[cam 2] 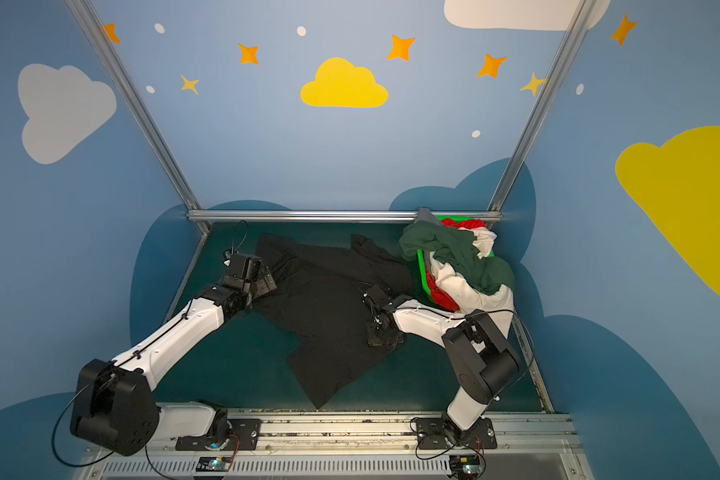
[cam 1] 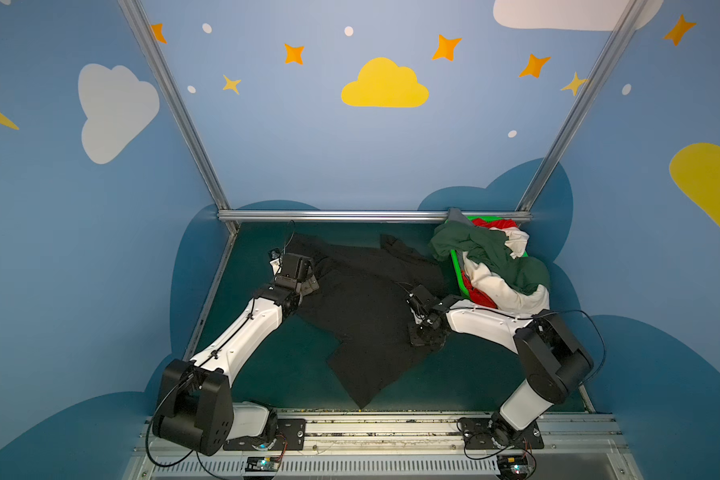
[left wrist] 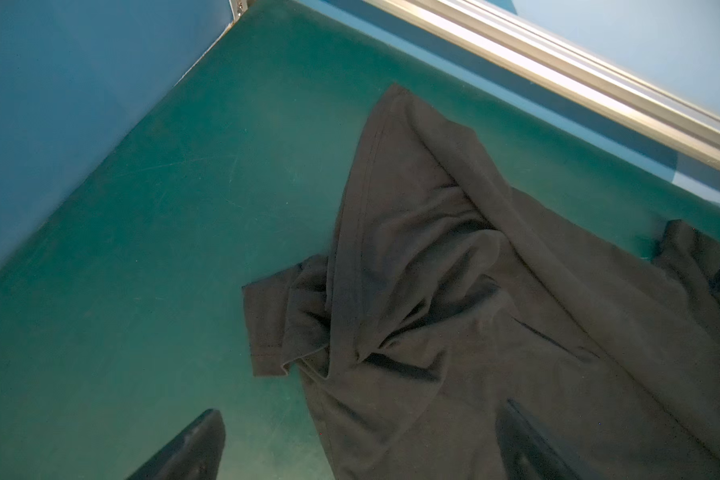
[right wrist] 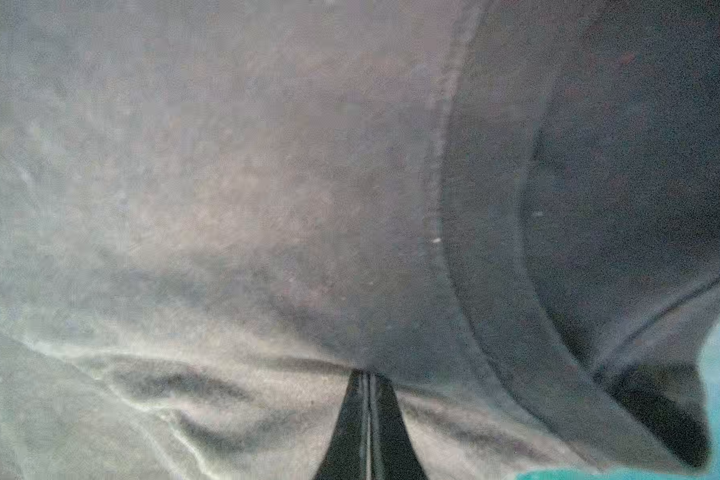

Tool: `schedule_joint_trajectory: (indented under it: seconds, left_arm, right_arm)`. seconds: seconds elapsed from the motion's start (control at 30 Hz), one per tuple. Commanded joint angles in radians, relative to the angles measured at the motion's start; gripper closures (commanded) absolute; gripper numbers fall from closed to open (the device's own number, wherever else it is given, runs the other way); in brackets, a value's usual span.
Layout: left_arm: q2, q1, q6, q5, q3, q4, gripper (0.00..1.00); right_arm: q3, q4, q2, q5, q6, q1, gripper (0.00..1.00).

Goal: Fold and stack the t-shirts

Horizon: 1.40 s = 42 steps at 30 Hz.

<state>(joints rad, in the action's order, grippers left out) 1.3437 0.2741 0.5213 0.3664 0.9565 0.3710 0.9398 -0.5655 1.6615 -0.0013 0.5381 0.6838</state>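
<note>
My surroundings
I see a bright green basket (cam 1: 457,269) in the teal counter's (cam 1: 267,374) far right corner, by the aluminium rail (cam 1: 341,216), beneath cloud-painted walls (cam 1: 308,137).

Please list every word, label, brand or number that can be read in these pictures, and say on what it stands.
None can be read.
The black t-shirt shows no print.
The walls bear only painted clouds, stars and dots.
The white patch on the left arm is too small to tell whether it bears text.

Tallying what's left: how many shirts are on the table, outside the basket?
1: the black shirt, spread on the table. The rest are heaped in the basket; some may be hidden.
</note>
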Motion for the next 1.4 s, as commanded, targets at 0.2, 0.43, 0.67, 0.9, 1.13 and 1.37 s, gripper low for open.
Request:
schedule_joint_trajectory:
  seconds: [0.2, 0.43, 0.67, 0.9, 1.13, 1.37]
  left_arm:
    - [-0.008, -0.007, -0.007, -0.036, -0.006, 0.048, 0.0]
    - [-0.037, 0.003, 0.005, -0.136, -0.051, 0.045, 0.0]
    - [-0.006, 0.039, 0.03, -0.192, -0.11, 0.034, 0.0]
    - [0.122, 0.055, 0.027, -0.218, -0.098, 0.012, 0.0]
    - [0.287, 0.053, 0.001, -0.153, -0.015, 0.046, 0.0]
    - [0.398, 0.034, -0.014, -0.151, 0.053, 0.044, 0.02]
  right_arm:
    - [-0.031, -0.049, -0.079, 0.021, -0.076, -0.137, 1.0]
    - [-0.044, -0.09, -0.136, 0.032, -0.12, -0.247, 1.0]
    - [-0.077, -0.088, -0.233, -0.036, -0.111, -0.275, 0.91]
    - [-0.129, -0.022, -0.306, -0.108, 0.003, -0.127, 0.34]
    - [-0.121, 0.021, -0.169, -0.104, 0.069, 0.008, 0.24]
    - [-0.078, 0.026, -0.037, -0.082, 0.085, 0.084, 0.29]
